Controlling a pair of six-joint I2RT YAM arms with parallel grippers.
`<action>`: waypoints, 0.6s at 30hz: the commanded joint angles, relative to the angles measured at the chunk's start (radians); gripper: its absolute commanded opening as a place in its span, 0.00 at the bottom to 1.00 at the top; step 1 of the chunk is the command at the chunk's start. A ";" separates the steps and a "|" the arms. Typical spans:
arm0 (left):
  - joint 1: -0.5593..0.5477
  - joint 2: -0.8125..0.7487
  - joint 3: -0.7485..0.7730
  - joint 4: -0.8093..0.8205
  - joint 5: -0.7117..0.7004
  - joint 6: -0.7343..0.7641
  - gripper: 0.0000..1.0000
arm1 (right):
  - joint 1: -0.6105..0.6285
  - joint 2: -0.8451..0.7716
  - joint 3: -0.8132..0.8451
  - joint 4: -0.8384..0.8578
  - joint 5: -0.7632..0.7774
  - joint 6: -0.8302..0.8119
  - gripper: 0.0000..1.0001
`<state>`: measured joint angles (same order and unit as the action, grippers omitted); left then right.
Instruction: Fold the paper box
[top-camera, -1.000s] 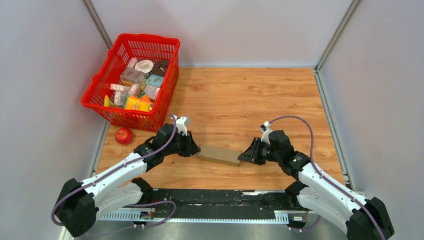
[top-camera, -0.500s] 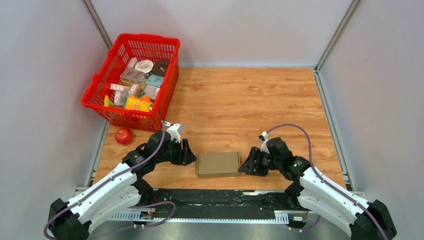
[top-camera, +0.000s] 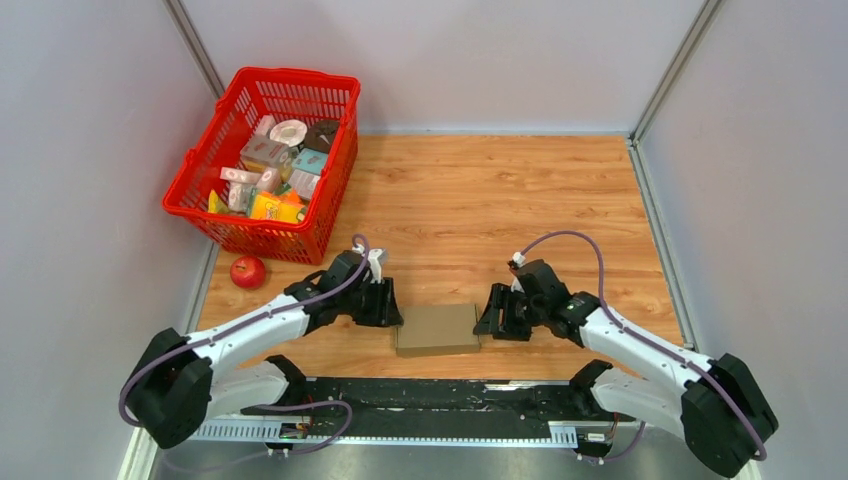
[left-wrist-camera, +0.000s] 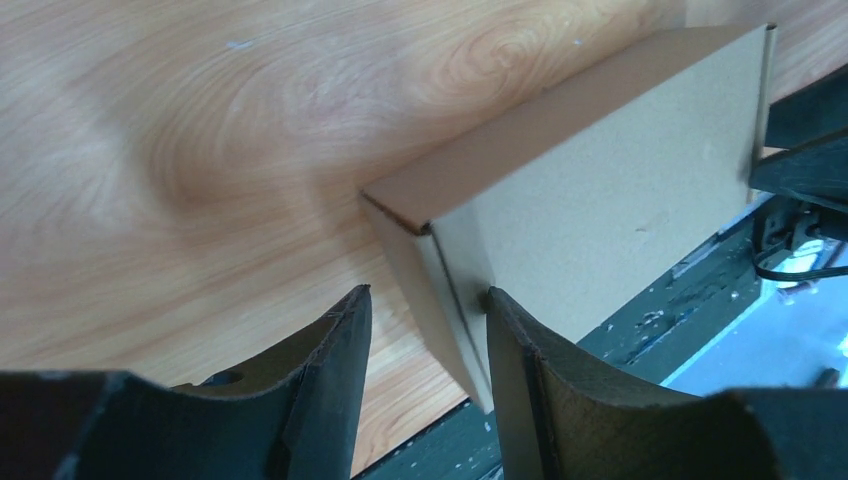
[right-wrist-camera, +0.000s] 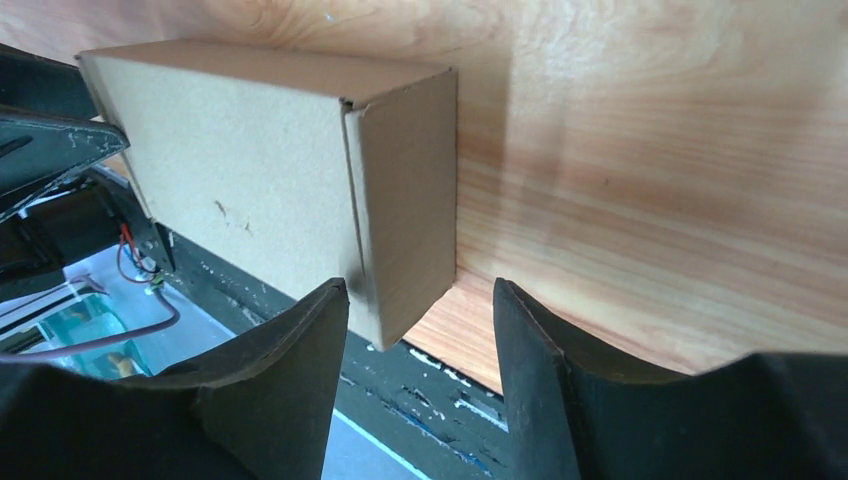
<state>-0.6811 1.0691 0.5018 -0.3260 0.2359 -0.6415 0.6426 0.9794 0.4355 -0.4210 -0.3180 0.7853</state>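
The paper box (top-camera: 436, 329) is a closed, shallow brown cardboard box lying flat at the table's near edge. My left gripper (top-camera: 392, 310) is at its left end. In the left wrist view the left gripper (left-wrist-camera: 426, 295) is open, with the box's (left-wrist-camera: 600, 190) end wall between the fingers; one fingertip (left-wrist-camera: 505, 330) touches the top face. My right gripper (top-camera: 487, 320) is at the right end. In the right wrist view the right gripper (right-wrist-camera: 420, 287) is open and straddles the near corner of the box (right-wrist-camera: 250, 170) without clamping it.
A red basket (top-camera: 202, 215) with several small printed packages stands at the back left. A red apple (top-camera: 248, 271) lies beside it. The black rail (top-camera: 450, 395) runs along the table's near edge, just under the box. Grey walls enclose the table.
A second ago the box was tilted between both grippers. It then lay flat with the grippers drawn back. Both grippers have now moved in to its ends.
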 joint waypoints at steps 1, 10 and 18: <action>-0.020 0.102 0.003 0.209 0.104 -0.041 0.54 | 0.000 0.059 0.065 0.067 0.046 -0.047 0.57; -0.191 0.333 0.179 0.399 0.170 -0.159 0.51 | -0.018 0.022 0.177 -0.185 0.186 -0.031 0.56; -0.327 0.621 0.403 0.591 0.256 -0.293 0.49 | -0.193 -0.256 0.062 -0.289 0.238 0.071 0.60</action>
<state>-0.9291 1.5925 0.7792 -0.0074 0.3729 -0.8238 0.5091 0.8288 0.5236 -0.7399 -0.0360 0.7666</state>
